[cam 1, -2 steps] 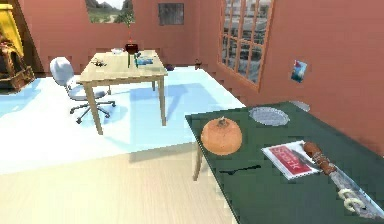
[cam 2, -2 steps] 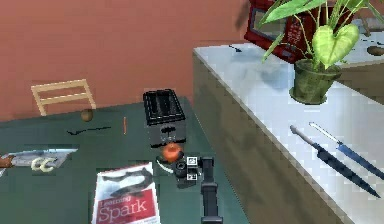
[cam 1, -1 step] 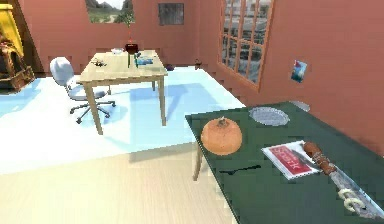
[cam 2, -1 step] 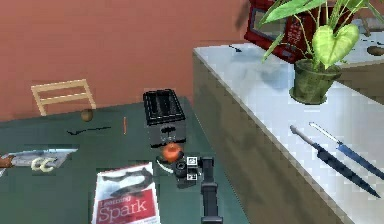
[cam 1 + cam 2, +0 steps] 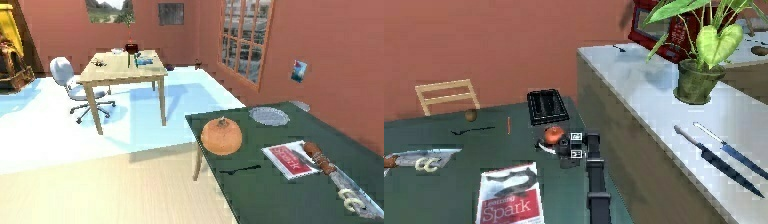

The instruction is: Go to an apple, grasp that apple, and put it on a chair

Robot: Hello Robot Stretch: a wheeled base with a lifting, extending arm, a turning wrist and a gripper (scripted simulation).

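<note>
Nearest you, a glossy magazine [image 5: 509, 195] lies flat on the dark green desk [image 5: 444, 190]. Just beyond it, the arm [image 5: 596, 190], a dark square bar, ends at the pincer [image 5: 556, 147]. The round red apple [image 5: 554, 133] sits on the desk right at it. You can't tell whether the pincer grips it, or how its fingers stand. Farther out is a black rectangular tray [image 5: 545, 105], then a slatted wooden chair [image 5: 448, 96] by the terracotta wall [image 5: 484, 40]. On the pale desk [image 5: 634, 100] stands a leafy potted plant [image 5: 704, 70].

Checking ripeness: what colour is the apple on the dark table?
The apple is red; arm side view.
</note>
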